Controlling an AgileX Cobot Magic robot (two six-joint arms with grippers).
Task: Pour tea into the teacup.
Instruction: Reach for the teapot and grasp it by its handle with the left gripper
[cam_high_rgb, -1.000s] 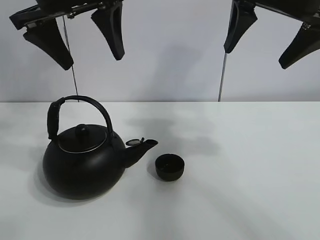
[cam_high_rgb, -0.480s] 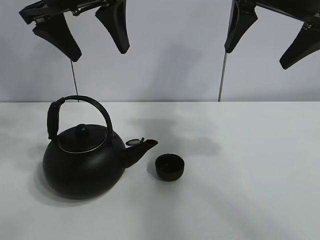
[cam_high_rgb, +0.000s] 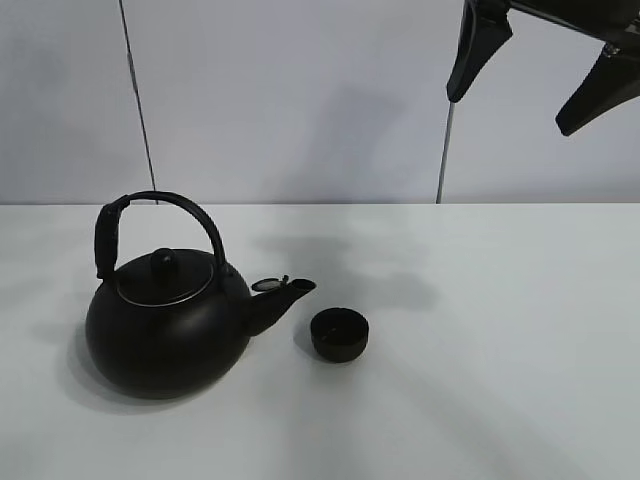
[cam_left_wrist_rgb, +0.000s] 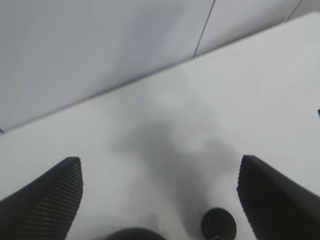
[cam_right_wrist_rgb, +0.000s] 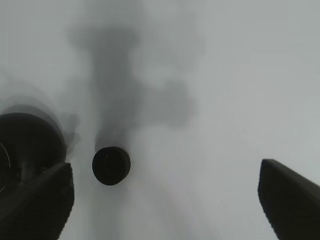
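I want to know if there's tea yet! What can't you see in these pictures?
- Tea in the kettle: the lid hides its inside in the high view.
- Inside the teacup: too dark and small in every view.
- Most of the left gripper: outside the high view; left wrist view shows only its fingers.

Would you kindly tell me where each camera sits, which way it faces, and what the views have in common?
Exterior high: high up front, facing the table, kettle, teacup and wall; only the open right gripper shows.
Left wrist: on the left arm, angled down at table and wall, between the fingers of the open left gripper.
Right wrist: on the right arm, looking down past its fingers.
Shared: all three see the teacup.
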